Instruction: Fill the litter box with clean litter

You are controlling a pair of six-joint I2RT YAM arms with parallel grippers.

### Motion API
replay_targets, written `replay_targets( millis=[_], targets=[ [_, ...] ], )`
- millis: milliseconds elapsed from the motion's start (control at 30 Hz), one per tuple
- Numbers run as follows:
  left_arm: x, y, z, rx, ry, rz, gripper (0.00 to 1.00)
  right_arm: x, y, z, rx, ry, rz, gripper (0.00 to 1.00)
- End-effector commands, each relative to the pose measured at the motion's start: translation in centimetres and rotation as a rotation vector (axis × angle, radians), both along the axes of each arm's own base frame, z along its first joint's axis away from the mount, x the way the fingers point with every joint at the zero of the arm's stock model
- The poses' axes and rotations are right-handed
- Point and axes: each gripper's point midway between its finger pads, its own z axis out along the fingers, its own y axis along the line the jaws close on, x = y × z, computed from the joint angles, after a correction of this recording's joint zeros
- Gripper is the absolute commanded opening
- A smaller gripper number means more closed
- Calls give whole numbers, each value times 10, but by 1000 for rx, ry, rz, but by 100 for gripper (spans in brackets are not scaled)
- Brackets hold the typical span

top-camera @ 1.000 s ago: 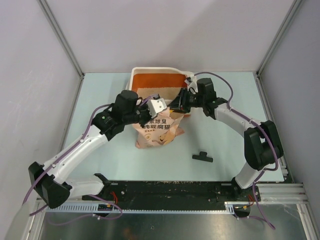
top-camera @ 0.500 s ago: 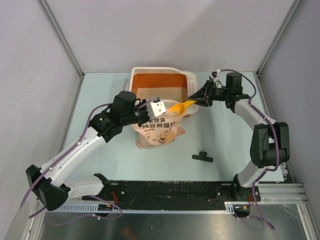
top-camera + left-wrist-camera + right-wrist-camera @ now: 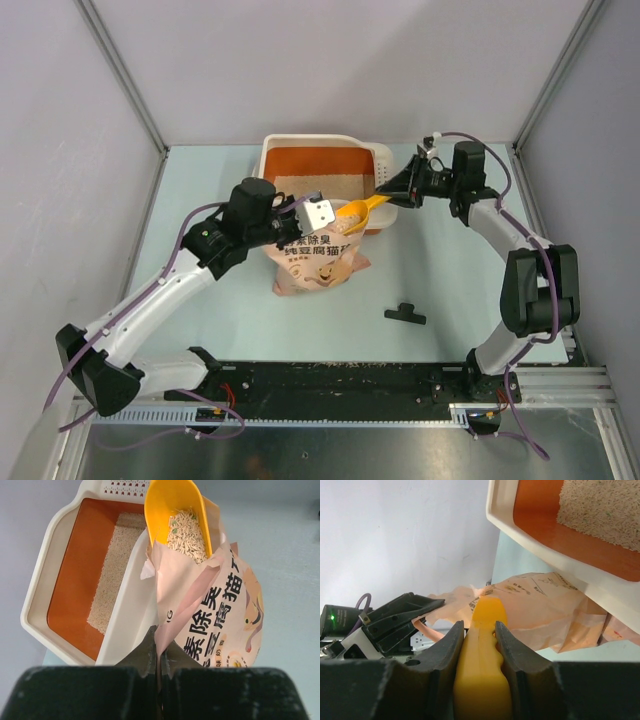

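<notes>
The cream-white litter box [image 3: 318, 141] stands at the back middle, with pale beige clean litter [image 3: 322, 185] on its orange-brown floor. The box [image 3: 39, 596] and its litter [image 3: 117, 570] also show in the left wrist view. My left gripper [image 3: 303, 228] is shut on the top edge of the pink printed bag [image 3: 315, 262], holding it open against the box's front. My right gripper [image 3: 392, 192] is shut on the handle of the yellow scoop [image 3: 358, 212]. The scoop [image 3: 175, 510] holds litter pellets [image 3: 186, 532] over the bag's mouth, by the box's front right corner.
A small black clip [image 3: 404, 314] lies on the table right of the bag [image 3: 220, 610]. Grey enclosure walls and metal posts close in the back and both sides. In the right wrist view the box [image 3: 500, 510] is upper right above the bag [image 3: 540, 610].
My right gripper has pulled back to the right and drawn the scoop out of the bag, loaded with litter. My left gripper has kept its hold on the bag, nearly still.
</notes>
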Motion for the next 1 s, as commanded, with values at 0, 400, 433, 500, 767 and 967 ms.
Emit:
replay_targets(
  millis=[0,400,433,500,767,967],
  targets=[
    [8,-9,52,-85,-134,-29,0,0,-19,40,5,-140,6,0],
    [6,-5,45,-67,-134,-24,0,12,-6,16,-8,-103,13,0],
    [5,-5,43,-65,-135,-28,0,12,-6,17,-8,-104,13,0],
    [4,-5,40,-62,-127,-29,0,12,-6,21,9,-109,18,0],
    [7,-9,32,-44,-113,-42,0,13,-18,34,34,-117,8,0],
    [10,-11,30,-36,-115,-50,0,15,-34,38,34,-112,-24,0]
  ],
)
